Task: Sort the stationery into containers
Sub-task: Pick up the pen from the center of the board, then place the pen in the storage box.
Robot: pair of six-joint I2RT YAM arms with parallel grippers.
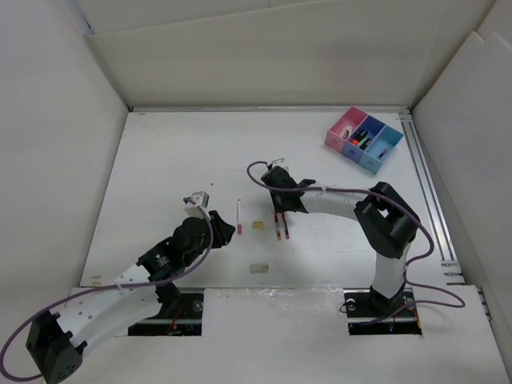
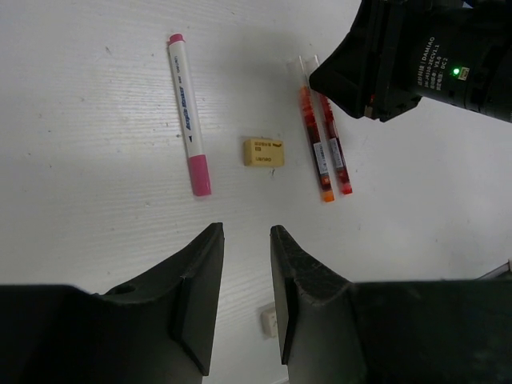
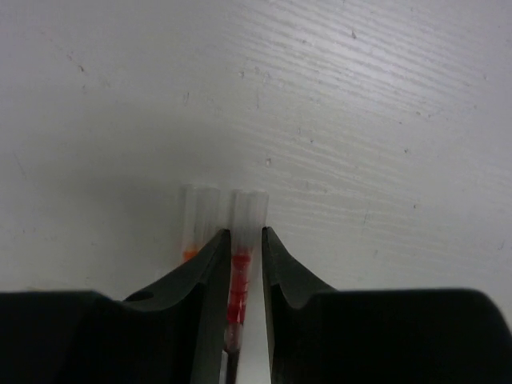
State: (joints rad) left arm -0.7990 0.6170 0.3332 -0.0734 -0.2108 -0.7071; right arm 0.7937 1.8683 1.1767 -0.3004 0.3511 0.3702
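r jaws a little apart, straddling red pen (image 3: 240,272) lying flat on bench (image 1: 176,160), orange pen (image 3: 196,220) just beside it. l jaws part open, empty, above bench nr pink marker (image 2: 189,120) + yellow eraser (image 2: 263,151). tray (image 1: 333,141) far right, well apart.

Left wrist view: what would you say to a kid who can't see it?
The left end effector hangs open above a white table. Ahead lie a pink-capped marker, a yellow eraser and two red pens side by side, partly under the right arm.
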